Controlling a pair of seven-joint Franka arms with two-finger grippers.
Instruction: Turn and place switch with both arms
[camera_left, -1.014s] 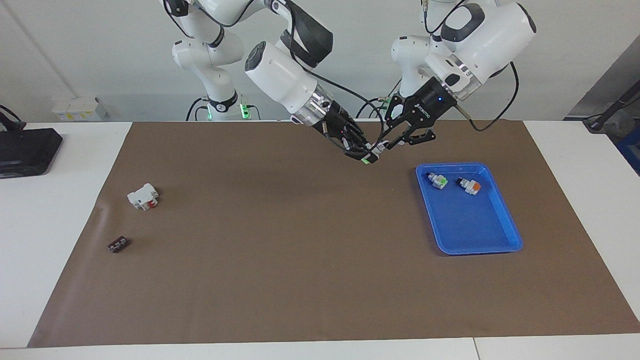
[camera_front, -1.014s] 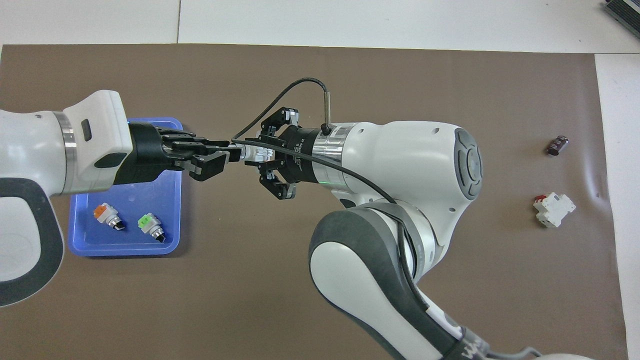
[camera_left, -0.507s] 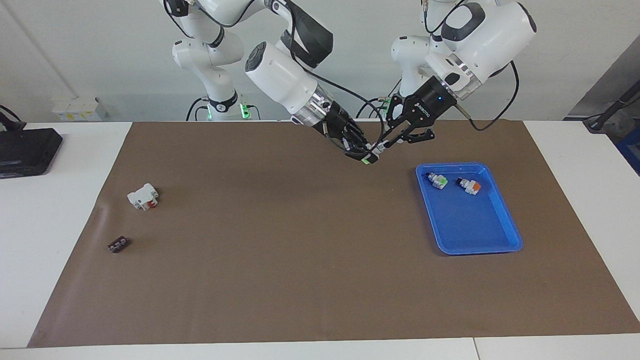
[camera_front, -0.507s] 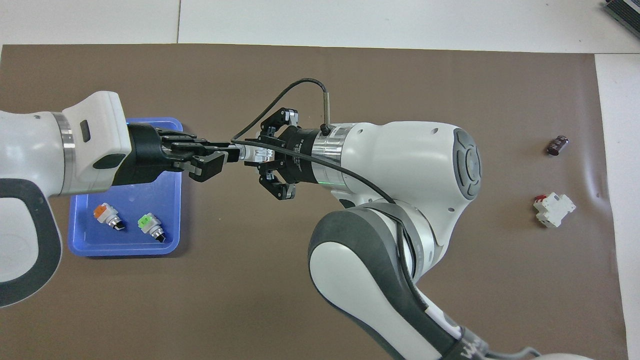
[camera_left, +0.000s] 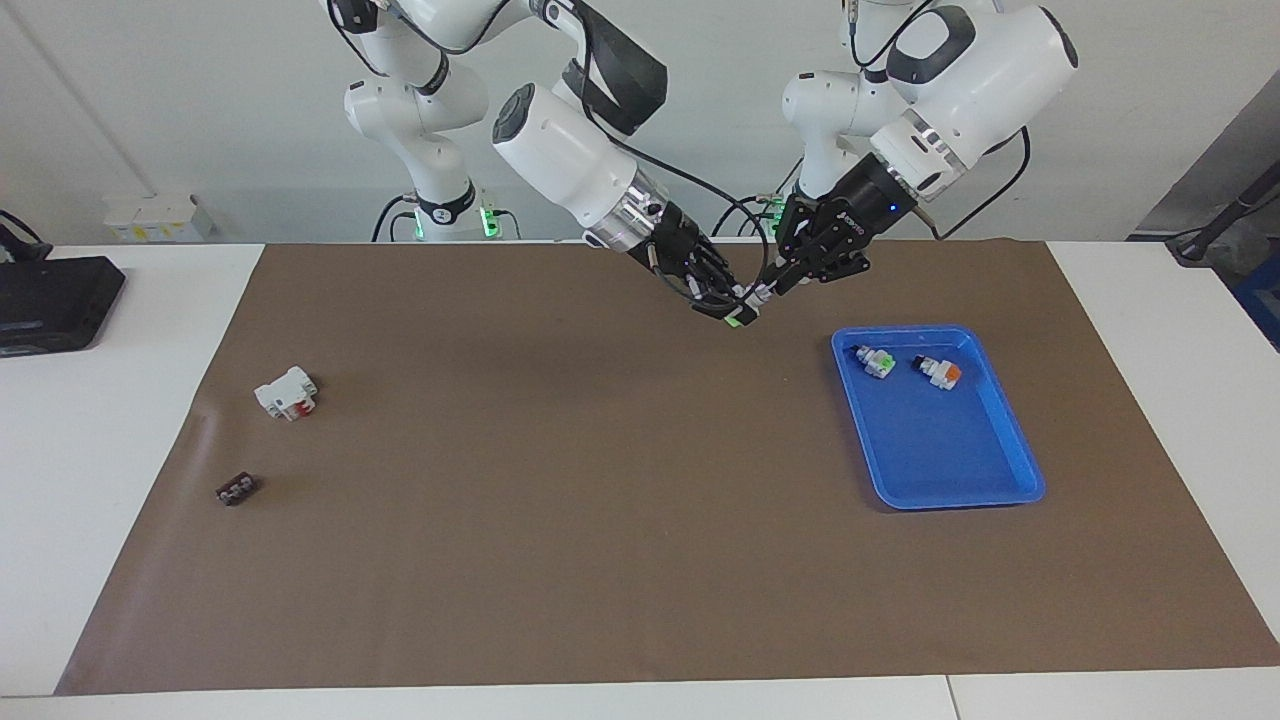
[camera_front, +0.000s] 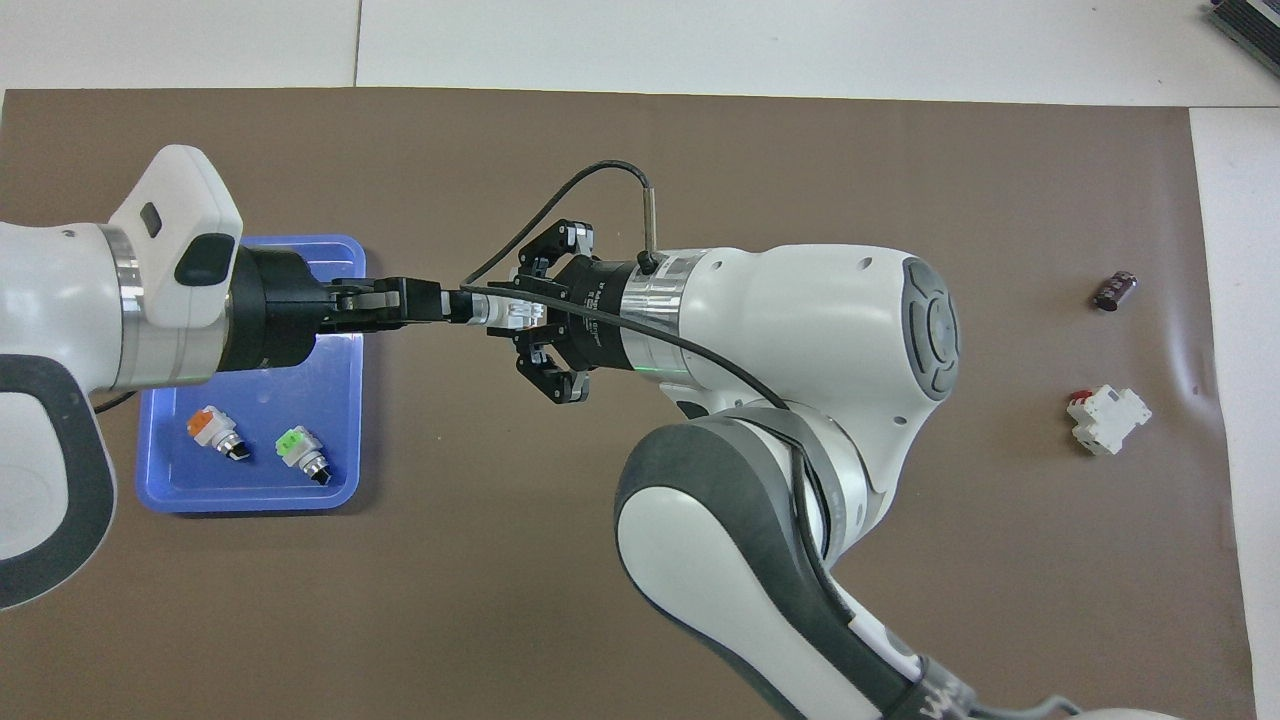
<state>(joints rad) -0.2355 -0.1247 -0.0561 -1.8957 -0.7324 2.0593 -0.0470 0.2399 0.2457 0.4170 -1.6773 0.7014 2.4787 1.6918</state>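
My right gripper (camera_left: 735, 308) is shut on the switch (camera_left: 738, 319), a small white body with a green cap, and holds it in the air over the brown mat, beside the blue tray (camera_left: 1000, 440). In the overhead view the right gripper (camera_front: 512, 312) holds the switch's white body (camera_front: 500, 311). My left gripper (camera_left: 766, 290) points at the switch's other end and meets it tip to tip; it also shows in the overhead view (camera_front: 445, 303). Whether it grips the switch cannot be told.
The blue tray (camera_front: 340, 400) holds another green-capped switch (camera_left: 878, 362) and an orange-capped switch (camera_left: 941, 371). A white block with a red part (camera_left: 286, 392) and a small dark part (camera_left: 236, 489) lie on the mat toward the right arm's end.
My left gripper has turned about its wrist by well under a quarter turn while staying at the switch's end. My right gripper and the switch have hardly moved.
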